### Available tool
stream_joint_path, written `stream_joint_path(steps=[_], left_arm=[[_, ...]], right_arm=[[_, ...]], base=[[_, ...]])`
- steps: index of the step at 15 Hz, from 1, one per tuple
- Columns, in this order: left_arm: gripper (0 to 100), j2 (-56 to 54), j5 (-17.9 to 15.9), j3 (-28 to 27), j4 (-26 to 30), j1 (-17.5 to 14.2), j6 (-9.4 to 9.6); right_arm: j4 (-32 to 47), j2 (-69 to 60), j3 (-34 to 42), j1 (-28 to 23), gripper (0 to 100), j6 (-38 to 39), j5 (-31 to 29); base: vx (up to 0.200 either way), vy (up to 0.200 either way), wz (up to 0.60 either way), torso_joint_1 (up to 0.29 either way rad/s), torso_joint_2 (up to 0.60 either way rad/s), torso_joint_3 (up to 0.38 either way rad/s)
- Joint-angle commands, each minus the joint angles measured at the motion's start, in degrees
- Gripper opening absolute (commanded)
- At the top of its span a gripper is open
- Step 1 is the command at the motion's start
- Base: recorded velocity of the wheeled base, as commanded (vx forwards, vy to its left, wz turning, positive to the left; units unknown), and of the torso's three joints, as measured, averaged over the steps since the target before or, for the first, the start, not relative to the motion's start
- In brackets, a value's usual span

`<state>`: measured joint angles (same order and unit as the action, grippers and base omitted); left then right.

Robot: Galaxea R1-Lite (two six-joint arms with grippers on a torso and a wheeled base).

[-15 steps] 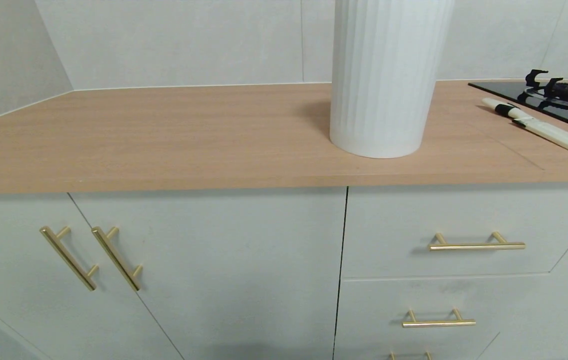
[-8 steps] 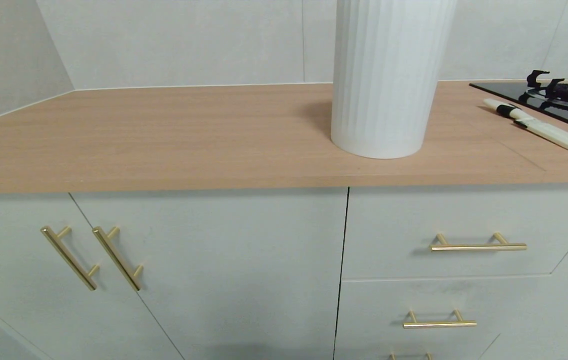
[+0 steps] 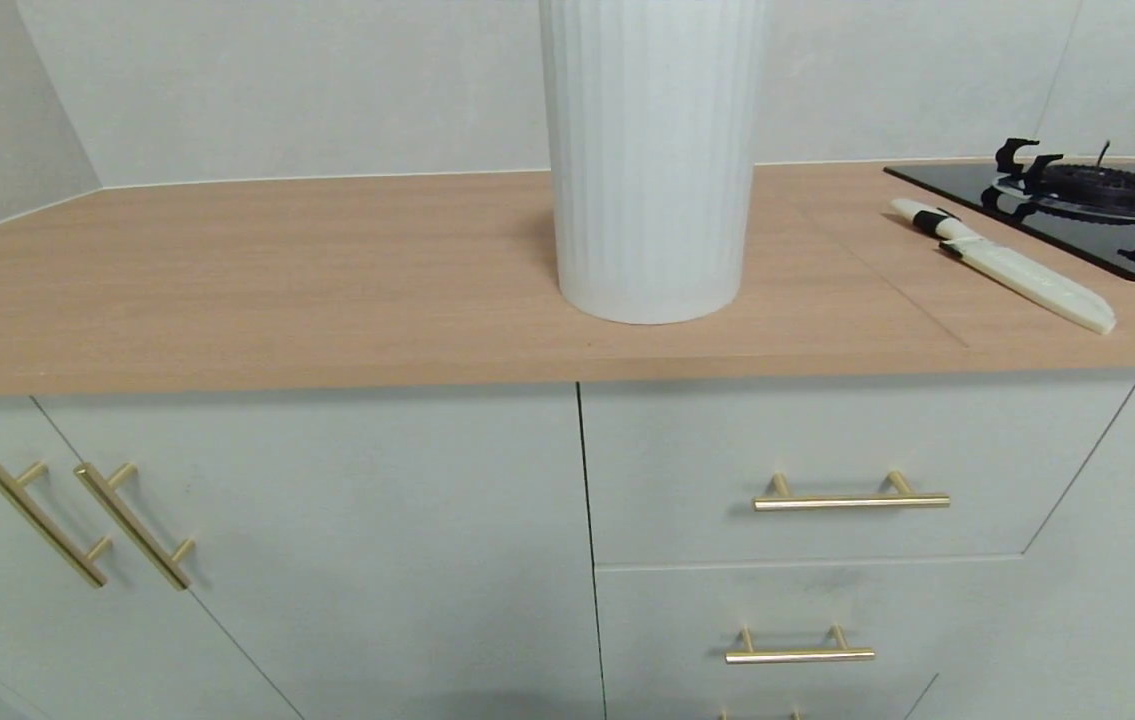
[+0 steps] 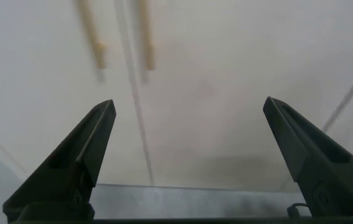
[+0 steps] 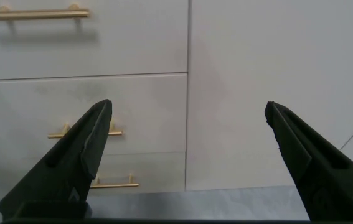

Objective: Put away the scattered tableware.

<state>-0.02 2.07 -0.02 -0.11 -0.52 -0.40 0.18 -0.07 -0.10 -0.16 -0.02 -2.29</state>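
Observation:
A cream knife [image 3: 1005, 264] with a black band near its handle end lies on the wooden countertop [image 3: 277, 290] at the right, beside the black hob [image 3: 1077, 215]. A tall white ribbed container [image 3: 649, 160] stands near the counter's front edge at the middle. My left gripper [image 4: 188, 109] is open and faces the white cabinet doors with two gold handles [image 4: 117, 34]. My right gripper [image 5: 188, 109] is open too, low in front of the drawer fronts, with nothing between its fingers.
Below the counter are cabinet doors with gold handles [image 3: 87, 525] at the left and stacked drawers with gold bar handles [image 3: 850, 498] at the right. A black gas burner grate [image 3: 1097, 185] sits on the hob. Grey tiled walls close the back and left.
The whole head view has shifted: container, knife and handles all sit further left in the picture, so the camera has turned right. The things themselves have not moved.

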Motion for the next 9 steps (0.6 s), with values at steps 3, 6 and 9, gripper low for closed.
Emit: stream_joint_path(steps=[3,6,9], left_arm=[[100,0.02,0.04,0.02,0.02,0.0,-0.13],[100,0.02,0.04,0.02,0.02,-0.09,-0.13],[100,0.02,0.04,0.02,0.02,0.0,-0.13]], right_arm=[[-0.01,0.07,0.01,-0.02,100,-0.06,0.01],[-0.01,0.07,0.01,-0.02,100,-0.06,-0.08],[0.08,0.07,0.01,-0.02,100,-0.06,-0.08]], base=[[0.0,0.0,0.0,0.0,0.0,0.0],[0.2,0.0,0.0,-0.002,0.0,0.006],[0.067,0.0,0.0,0.001,0.0,0.002]])
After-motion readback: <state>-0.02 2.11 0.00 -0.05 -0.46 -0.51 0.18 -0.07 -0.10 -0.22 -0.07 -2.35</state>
